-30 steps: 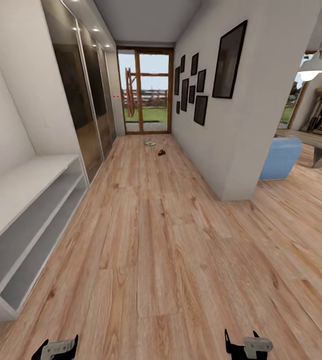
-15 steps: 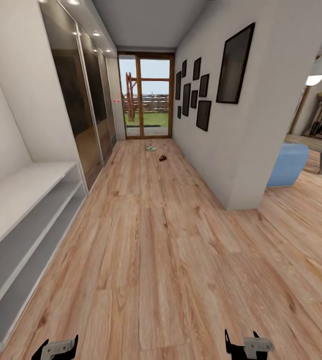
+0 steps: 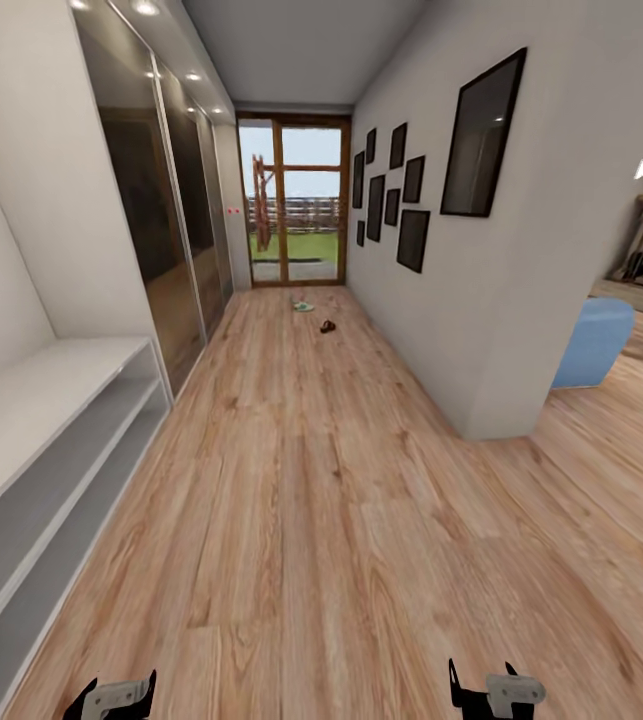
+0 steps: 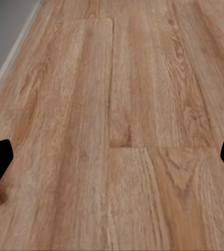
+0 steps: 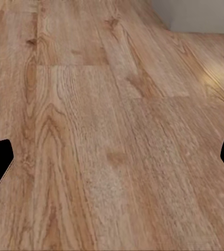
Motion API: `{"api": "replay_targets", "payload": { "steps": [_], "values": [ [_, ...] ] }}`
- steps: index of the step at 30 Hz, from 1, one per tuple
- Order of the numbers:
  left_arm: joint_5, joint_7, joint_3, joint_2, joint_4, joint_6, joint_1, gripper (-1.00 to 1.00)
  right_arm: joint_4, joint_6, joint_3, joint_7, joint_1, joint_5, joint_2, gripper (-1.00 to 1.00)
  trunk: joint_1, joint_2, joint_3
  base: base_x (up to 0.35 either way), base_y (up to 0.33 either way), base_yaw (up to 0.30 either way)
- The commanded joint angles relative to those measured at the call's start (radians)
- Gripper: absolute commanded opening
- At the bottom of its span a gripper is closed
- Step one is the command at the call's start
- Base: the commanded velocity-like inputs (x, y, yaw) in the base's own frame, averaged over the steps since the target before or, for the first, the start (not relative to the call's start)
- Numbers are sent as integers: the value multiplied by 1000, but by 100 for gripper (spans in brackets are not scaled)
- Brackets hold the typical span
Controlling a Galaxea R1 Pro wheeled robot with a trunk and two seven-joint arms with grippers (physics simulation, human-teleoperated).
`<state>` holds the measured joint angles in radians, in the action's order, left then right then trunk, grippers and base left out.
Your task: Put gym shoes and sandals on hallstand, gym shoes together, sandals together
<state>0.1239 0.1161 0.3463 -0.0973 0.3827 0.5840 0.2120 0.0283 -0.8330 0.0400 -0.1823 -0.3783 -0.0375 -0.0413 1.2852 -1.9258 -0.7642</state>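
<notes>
Far down the corridor floor (image 3: pixel 311 500) lies a small white-and-green gym shoe (image 3: pixel 303 306). A small dark sandal (image 3: pixel 328 325) lies just right of it and a little nearer. Both are too small to tell whether each is one or a pair. The light grey hallstand (image 3: pixel 51 390) runs along the left wall, its bench top and lower shelves bare. My left gripper (image 3: pixel 116 695) and right gripper (image 3: pixel 481 682) hang low at the near edge, far from the shoes. In each wrist view, the left gripper (image 4: pixel 112 162) and right gripper (image 5: pixel 112 162) stand open over bare planks.
A dark glass-fronted wardrobe (image 3: pixel 161 220) follows the hallstand on the left. A white wall (image 3: pixel 461 330) with black picture frames bounds the right side and ends at a corner. Beyond it stands a blue seat (image 3: pixel 591 340). A glazed door (image 3: pixel 293 200) closes the corridor's far end.
The camera has moved forward along the corridor: the hallstand and the wall corner have slid nearer and outward. Both grippers keep the same place in the view, still open.
</notes>
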Motion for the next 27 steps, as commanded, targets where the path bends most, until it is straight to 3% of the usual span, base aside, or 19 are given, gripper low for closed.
{"api": "replay_targets", "payload": {
  "steps": [1, 27],
  "values": [
    [10, 5, 9, 1, -1, 4, 1, 100, -1, -1, 4, -8, -1, -4, 0, 100, 0, 0, 0, 337, 78, 0],
    [10, 5, 9, 1, -1, 4, 1, 100, 1, -1, 4, -8, -1, -4, 1, 100, 0, 0, 1, 337, 78, 0]
  ]
}}
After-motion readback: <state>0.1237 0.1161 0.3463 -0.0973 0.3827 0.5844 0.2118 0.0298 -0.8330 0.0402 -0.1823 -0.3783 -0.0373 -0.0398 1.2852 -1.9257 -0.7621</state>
